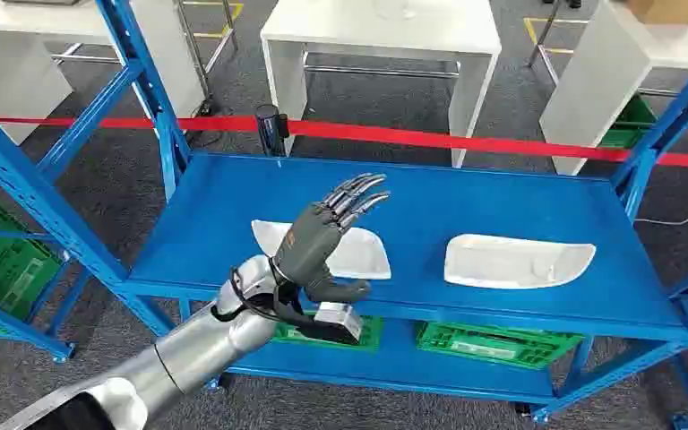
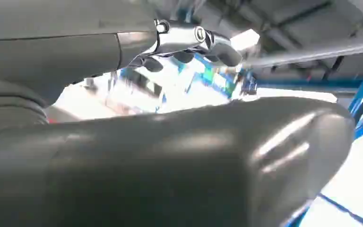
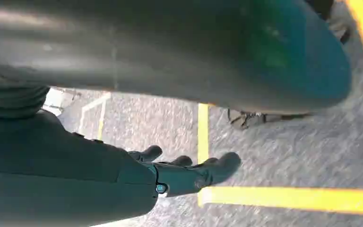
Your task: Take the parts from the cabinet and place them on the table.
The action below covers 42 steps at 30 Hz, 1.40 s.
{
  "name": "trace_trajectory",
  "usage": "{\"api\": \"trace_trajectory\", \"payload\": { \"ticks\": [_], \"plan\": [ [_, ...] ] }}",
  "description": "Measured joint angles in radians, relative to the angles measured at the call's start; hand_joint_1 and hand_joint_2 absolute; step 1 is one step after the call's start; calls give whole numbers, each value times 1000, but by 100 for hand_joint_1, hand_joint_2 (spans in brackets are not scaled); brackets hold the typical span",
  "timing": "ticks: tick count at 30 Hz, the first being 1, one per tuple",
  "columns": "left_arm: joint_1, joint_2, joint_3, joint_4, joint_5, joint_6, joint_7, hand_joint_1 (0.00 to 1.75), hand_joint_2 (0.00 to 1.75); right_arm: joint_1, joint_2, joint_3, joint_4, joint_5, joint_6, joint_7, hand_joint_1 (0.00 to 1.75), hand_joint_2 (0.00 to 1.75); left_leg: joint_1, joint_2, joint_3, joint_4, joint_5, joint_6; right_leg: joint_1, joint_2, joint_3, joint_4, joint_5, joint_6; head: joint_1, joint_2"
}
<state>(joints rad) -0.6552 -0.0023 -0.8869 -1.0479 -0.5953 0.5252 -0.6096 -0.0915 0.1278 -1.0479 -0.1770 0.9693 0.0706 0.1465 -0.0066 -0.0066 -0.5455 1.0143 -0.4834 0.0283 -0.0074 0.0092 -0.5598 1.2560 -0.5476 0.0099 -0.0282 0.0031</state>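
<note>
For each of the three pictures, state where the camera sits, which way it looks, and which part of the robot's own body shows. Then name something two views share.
Head view: high on the body, looking forward and down at the blue shelf with two white parts; the left arm and left hand show.
Left wrist view: behind the left hand, looking past thumb and fingers at blurred blue framing.
Right wrist view: behind the right hand, looking down at grey floor with yellow lines.
Shared: head and left wrist views both show the left hand, fingers spread, holding nothing.
</note>
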Motion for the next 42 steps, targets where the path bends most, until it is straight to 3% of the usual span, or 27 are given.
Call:
{"api": "trace_trajectory", "payload": {
  "ticks": [1, 2, 3, 4, 5, 10, 12, 13, 14, 15, 16, 17, 18, 19, 20, 21, 23, 24, 25, 26, 27, 28, 29, 34, 38, 42],
  "plan": [
    [5, -4, 0, 0, 39, -36, 0, 0, 0, 0, 0, -1, 0, 0, 0, 0, 0, 0, 0, 0, 13, -4, -13, -1, -1, -1, -51, 42, -37, 3, 0, 0],
    [11, -8, 0, 1, 77, -70, 2, 0, 0, 4, 0, -3, 0, -2, 0, 0, 0, 0, 1, -1, 31, -6, -23, -2, -2, -2, -97, 61, -96, 6, -1, 0],
    [15, -11, 0, 1, 109, -99, 6, 0, 0, 7, 0, -4, 0, -3, 0, 2, 0, 0, 3, -4, 48, -8, -35, -4, -2, -3, -126, 53, -143, 7, 1, 0],
    [17, -14, 0, 2, 144, -135, 16, 0, 0, 11, 0, -6, 0, -3, 0, 2, 0, 0, 4, -9, 67, -9, -50, -6, -3, -3, -148, 27, -167, 8, 1, 0],
    [17, -19, 0, 3, 180, -180, 33, 0, 0, 14, 0, -8, 0, -5, 0, 2, 0, 0, 5, -11, 82, -9, -62, -7, -3, -3, -159, -4, -166, 9, 2, 0],
    [17, -20, 0, 5, 194, -199, 40, 0, 0, 14, -1, -8, 0, -5, 0, 2, 0, 0, 5, -12, 87, -9, -67, -8, -4, -3, -162, -17, -161, 9, 2, 0],
    [18, -24, 0, 8, 232, -251, 56, 0, 0, 17, -1, -9, 0, -5, 0, 2, 0, 0, 6, -13, 106, -9, -84, -10, -4, -4, -170, -67, -121, 9, 2, 0],
    [30, -35, -1, 33, 305, -351, 77, 0, 175, 26, -2, -15, 2, -5, 0, 0, 0, 0, -1, -19, 147, 3, -148, -29, 1, -11, -191, -190, 186, -9, 5, 0],
    [25, -36, 3, 35, 323, -370, 79, 0, 175, 19, -2, -17, 2, -4, 0, 2, 0, 0, 0, -17, 173, 0, -164, -41, 3, -6, -177, -171, 161, -26, 2, 0],
    [12, -38, 8, 39, 367, -413, 51, 0, 175, 11, -2, -19, 2, -3, 0, 0, 0, 0, 1, -6, 74, 158, -102, -61, -4, -7, -142, -189, 140, -51, -1, 0],
    [14, -35, 10, 41, 378, -422, 41, 0, 175, 8, -2, -19, 2, -3, 0, 0, 0, 0, 4, -3, 26, 221, -122, -65, -4, -6, -128, -197, 132, -53, -2, 0],
    [19, -29, 13, 43, 393, -431, 27, 0, 175, 7, -2, -19, 2, -3, 0, 0, 0, 0, 6, -3, -19, 270, -164, -70, -4, -5, -113, -202, 124, -54, -1, 0],
    [25, -23, 17, 42, 406, -432, 9, 0, 175, 7, -2, -20, 2, -3, 0, 0, 0, 0, 7, -2, -58, 298, -213, -72, -4, -3, -100, -203, 114, -53, -1, 0],
    [28, -18, 20, 42, 411, -432, -5, 0, 175, 7, -2, -22, 2, -3, 0, 2, 0, 0, 7, -1, -84, 302, -240, -71, -4, -2, -88, -203, 104, -53, -2, 0],
    [32, -14, 22, 42, 419, -432, -19, 0, 175, 7, -2, -23, 2, -3, 0, 3, 0, 0, 7, 0, -97, 283, -234, -71, -4, -2, -75, -203, 94, -52, -1, 0],
    [36, -7, 27, 39, 427, -431, -34, 0, 175, 8, -2, -25, 2, -3, 0, 3, 0, 0, 6, 0, -96, 234, -190, -68, -4, -1, -60, -203, 84, -51, -2, 0],
    [42, 2, 40, 32, 440, -426, -54, 0, 175, 8, -2, -27, 2, -3, 2, 4, 0, 0, 2, 1, -70, 73, -22, -54, -3, 0, -34, -204, 66, -48, -2, 0],
    [46, 8, 45, 31, 442, -423, -61, 0, 175, 11, 0, -28, 3, -3, 3, 6, 0, 0, -2, 2, -71, 30, 23, -46, -2, 0, -27, -202, 62, -44, -1, 0],
    [47, 9, 50, 30, 445, -420, -65, 0, 175, 9, 0, -29, 3, -3, 3, 6, 0, 0, -6, 3, -70, 30, -24, -44, -1, 5, -30, -203, 58, -38, -2, 0],
    [48, 10, 53, 24, 445, -420, -67, 0, 175, 6, 0, -30, 3, -3, 3, 7, 0, 0, -6, 2, -59, 30, -1, -38, 0, 4, -32, -204, 52, -30, -4, 0],
    [49, 12, 56, 21, 446, -419, -69, 0, 175, 6, 0, -31, 3, -3, 3, 7, 0, 0, -5, 2, -59, 24, 18, -38, 1, 2, -28, -205, 51, -29, -4, 0],
    [50, 12, 59, 18, 448, -418, -71, 0, 175, 7, -2, -32, 3, -3, 3, 8, 0, 0, 0, 0, -59, 20, 26, -58, 5, 0, -25, -205, 51, -51, -3, 0],
    [51, 12, 61, 16, 448, -418, -71, 0, 175, 7, -2, -33, 3, -3, 3, 7, 0, 0, -1, -2, -59, 19, 26, -56, 5, -1, -25, -207, 53, -55, -3, 0],
    [55, 14, 66, 11, 449, -405, -77, 0, 175, 5, -2, -33, 3, -3, 3, 7, 0, 0, -2, -3, -55, 19, 17, -41, 5, -1, -13, -224, 51, -43, -3, 0],
    [60, 16, 72, -3, 473, -399, -87, 0, 175, 5, -2, -33, 3, 0, 3, 6, 0, 0, -2, -2, -54, 19, 15, -36, 5, -2, -8, -230, 51, -31, -3, 0],
    [74, 39, 76, -69, 571, -457, -89, 0, 175, 5, -2, -34, 3, 1, 3, 2, 0, 0, -3, -2, -54, 19, 14, -35, 4, -2, -8, -231, 51, -22, -3, 0]
  ]
}}
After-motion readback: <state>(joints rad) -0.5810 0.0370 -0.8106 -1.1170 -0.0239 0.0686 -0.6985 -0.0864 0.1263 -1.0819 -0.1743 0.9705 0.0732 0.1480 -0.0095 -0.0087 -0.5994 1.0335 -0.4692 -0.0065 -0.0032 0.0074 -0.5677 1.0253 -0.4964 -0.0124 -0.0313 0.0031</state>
